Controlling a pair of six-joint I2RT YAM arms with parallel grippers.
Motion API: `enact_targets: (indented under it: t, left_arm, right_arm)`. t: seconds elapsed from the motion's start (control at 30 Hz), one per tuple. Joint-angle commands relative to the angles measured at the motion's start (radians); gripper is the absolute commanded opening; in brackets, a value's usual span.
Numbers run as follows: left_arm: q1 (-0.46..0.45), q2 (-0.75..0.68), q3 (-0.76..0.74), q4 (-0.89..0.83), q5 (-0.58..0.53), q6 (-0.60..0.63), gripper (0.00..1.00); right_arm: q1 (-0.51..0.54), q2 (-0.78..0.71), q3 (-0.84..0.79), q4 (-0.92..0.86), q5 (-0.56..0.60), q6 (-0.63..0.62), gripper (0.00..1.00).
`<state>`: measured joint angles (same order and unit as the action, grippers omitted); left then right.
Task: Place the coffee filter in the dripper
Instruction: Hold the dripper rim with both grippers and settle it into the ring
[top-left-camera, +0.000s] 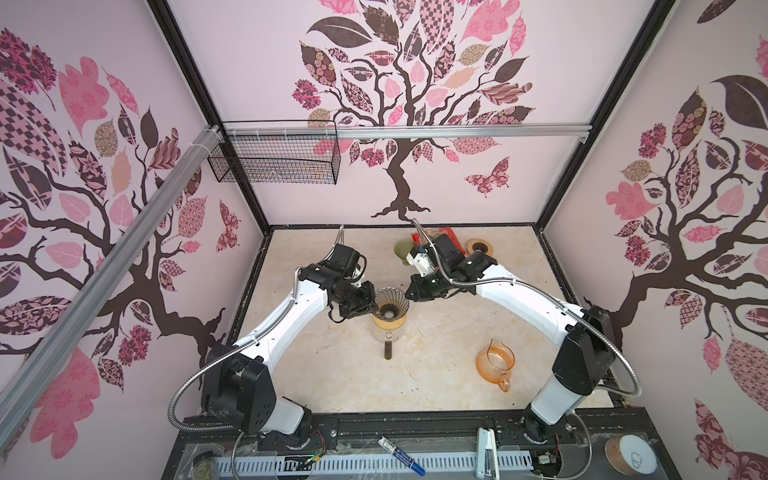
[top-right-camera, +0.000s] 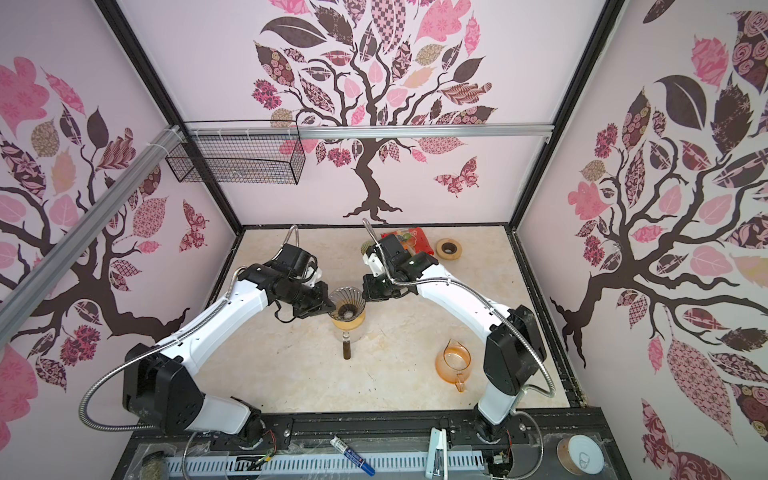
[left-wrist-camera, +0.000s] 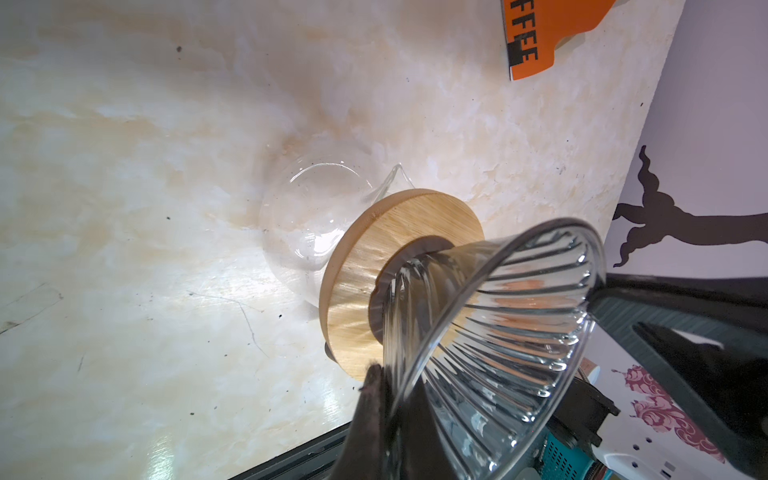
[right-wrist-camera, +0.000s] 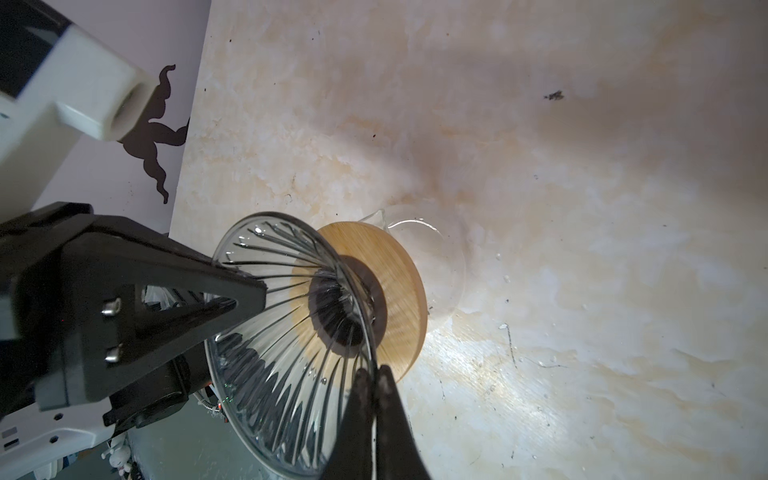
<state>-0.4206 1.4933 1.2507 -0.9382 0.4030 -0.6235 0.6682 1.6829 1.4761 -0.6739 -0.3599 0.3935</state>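
Note:
The dripper (top-left-camera: 390, 301) (top-right-camera: 347, 301) is a clear ribbed glass cone on a round wooden collar (left-wrist-camera: 374, 266), sitting on a glass carafe (top-left-camera: 388, 332) mid-table. My left gripper (top-left-camera: 374, 305) (left-wrist-camera: 388, 382) is shut on the cone's left rim, one finger inside and one outside. On the opposite rim my right gripper (top-left-camera: 409, 293) (right-wrist-camera: 373, 374) is shut in the same way. Nothing but bare glass (right-wrist-camera: 291, 332) and the dark drain hole shows inside the cone. No coffee filter is in view.
An orange glass pitcher (top-left-camera: 494, 361) stands front right. At the back are a green glass cone (top-left-camera: 402, 249), a red packet (top-left-camera: 451, 239) and a brown tape roll (top-left-camera: 480, 248). A wire basket (top-left-camera: 274, 158) hangs on the back wall. An orange coffee pack (left-wrist-camera: 540, 37) lies near the wall.

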Motion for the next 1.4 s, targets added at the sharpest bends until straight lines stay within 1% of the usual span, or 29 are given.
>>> enact_targets:
  t: [0.0, 0.2, 0.4, 0.6, 0.73, 0.9, 1.1, 1.37]
  left_arm:
    - [-0.016, 0.093, -0.029, -0.067, -0.055, 0.004, 0.01]
    - [-0.013, 0.075, -0.001, -0.119, -0.087, 0.024, 0.02]
    - [-0.006, 0.046, 0.012, -0.132, -0.078, 0.020, 0.04]
    - [-0.004, 0.044, 0.079, -0.145, -0.043, -0.002, 0.04]
    - [0.005, 0.035, 0.121, -0.161, -0.050, -0.007, 0.05]
    - [0.014, 0.032, 0.123, -0.165, -0.044, -0.004, 0.06]
    - [0.020, 0.032, 0.126, -0.160, -0.038, -0.007, 0.08]
    - [0.034, 0.028, 0.124, -0.166, -0.035, 0.004, 0.14]
  right_arm:
    - [0.013, 0.008, -0.056, -0.128, 0.005, -0.021, 0.04]
    - [0.015, 0.006, -0.071, -0.113, -0.029, -0.010, 0.04]
    - [0.039, 0.026, -0.036, -0.120, -0.038, -0.018, 0.04]
    - [0.040, 0.016, 0.026, -0.150, 0.028, -0.026, 0.05]
    - [0.040, 0.021, 0.066, -0.168, 0.017, -0.028, 0.05]
    - [0.040, 0.024, 0.068, -0.164, 0.010, -0.025, 0.05]
    - [0.040, 0.035, 0.097, -0.174, 0.030, -0.032, 0.06]
    - [0.040, 0.055, 0.133, -0.191, 0.044, -0.039, 0.07]
